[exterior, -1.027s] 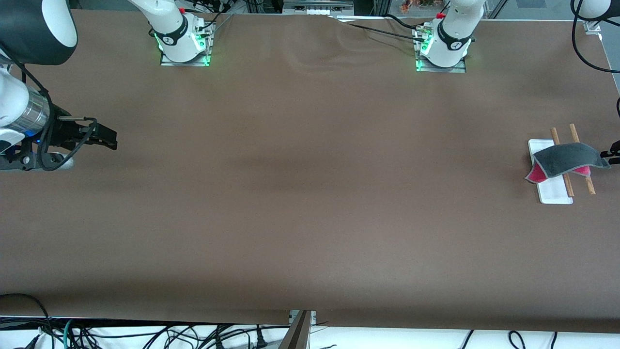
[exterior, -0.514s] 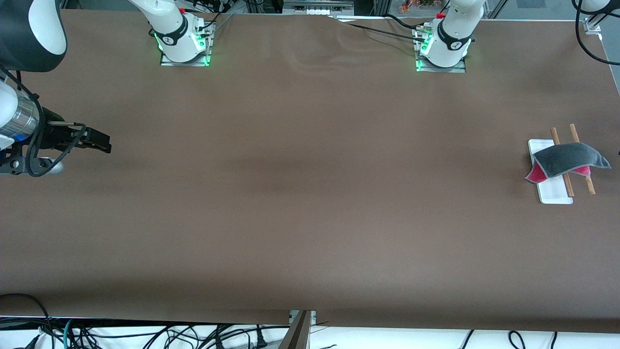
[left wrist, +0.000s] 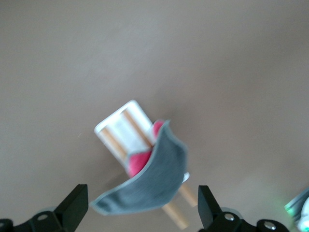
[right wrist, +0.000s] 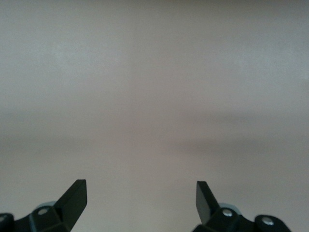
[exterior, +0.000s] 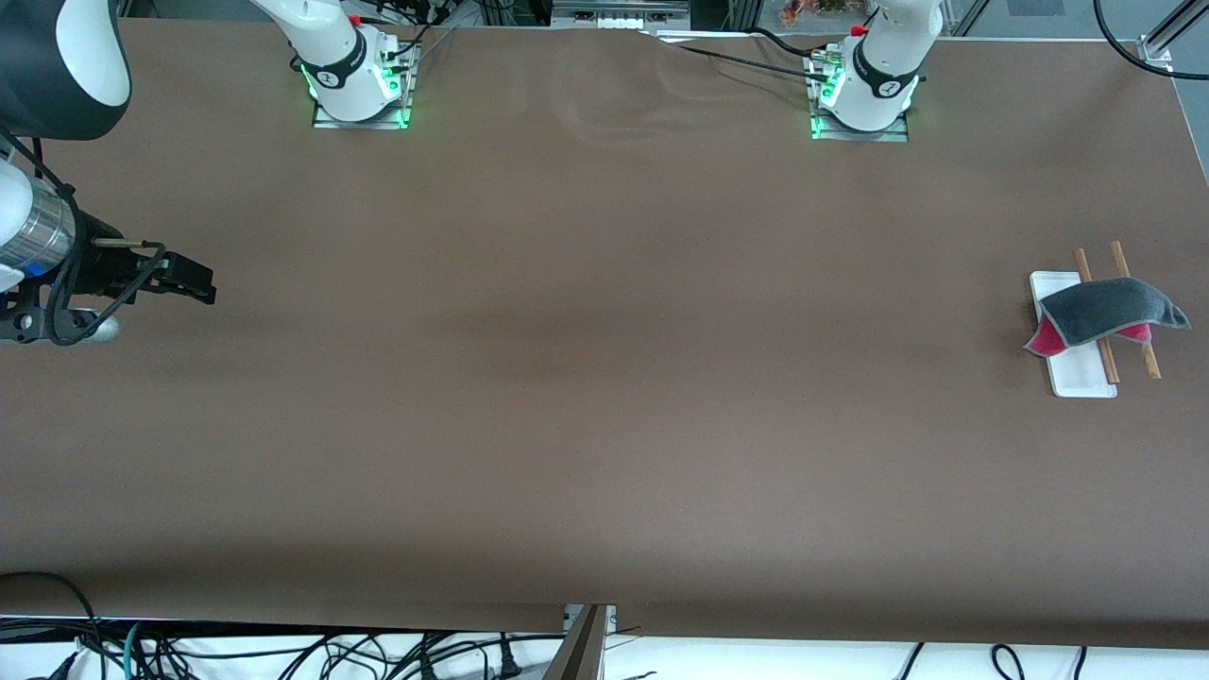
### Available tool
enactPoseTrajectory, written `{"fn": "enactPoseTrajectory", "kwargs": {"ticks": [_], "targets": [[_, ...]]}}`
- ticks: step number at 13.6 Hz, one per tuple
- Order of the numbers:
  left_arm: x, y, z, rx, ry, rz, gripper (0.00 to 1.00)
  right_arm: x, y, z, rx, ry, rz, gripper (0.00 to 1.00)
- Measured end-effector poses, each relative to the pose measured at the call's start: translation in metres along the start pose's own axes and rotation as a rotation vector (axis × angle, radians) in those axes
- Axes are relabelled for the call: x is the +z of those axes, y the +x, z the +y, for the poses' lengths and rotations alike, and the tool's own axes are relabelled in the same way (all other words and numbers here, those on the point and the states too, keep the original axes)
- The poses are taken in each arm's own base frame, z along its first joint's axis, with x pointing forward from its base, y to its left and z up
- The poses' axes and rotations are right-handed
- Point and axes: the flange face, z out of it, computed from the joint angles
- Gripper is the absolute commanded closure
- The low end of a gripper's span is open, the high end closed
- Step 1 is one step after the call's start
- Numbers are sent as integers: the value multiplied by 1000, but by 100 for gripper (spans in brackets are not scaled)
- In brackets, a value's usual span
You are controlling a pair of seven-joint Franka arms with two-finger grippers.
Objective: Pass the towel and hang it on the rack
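The towel (exterior: 1103, 311), dark grey side up with pink showing underneath, hangs draped over the two brown rods of the rack (exterior: 1077, 376) at the left arm's end of the table. In the left wrist view the towel (left wrist: 154, 179) lies over the rack (left wrist: 118, 126) below my left gripper (left wrist: 142, 205), which is open, empty and apart from the cloth. The left gripper is out of the front view. My right gripper (exterior: 194, 280) is open and empty over bare table at the right arm's end; the right wrist view shows its fingers (right wrist: 72, 195) wide apart.
The brown table mat (exterior: 604, 378) spreads between the arms. The arm bases (exterior: 359, 85) stand along the edge farthest from the front camera. Cables (exterior: 283, 652) hang below the edge nearest that camera.
My left gripper has drawn back from the towel's corner and left the front view. The towel stays draped on the rack. My right gripper shifted slightly toward its end of the table.
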Motion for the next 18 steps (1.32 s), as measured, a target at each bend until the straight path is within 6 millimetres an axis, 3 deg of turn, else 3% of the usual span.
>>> {"fn": "enactPoseTrajectory", "kwargs": {"ticks": [4,9,12,15,18], "targets": [[-20,85,73,-105,7,-29,0,0,0,0,0,0,1,0],[-49,155,171,-355,46,-27,0,0,0,1,1,0,4,0],[-61,163,231,-506,69,9,0,0,1,1,1,0,5,0],[-79,155,298,-492,148,13,0,-1,1,1,2,0,10,1],[-90,164,365,-512,178,50,0,-1,1,1,1,0,13,0]]}}
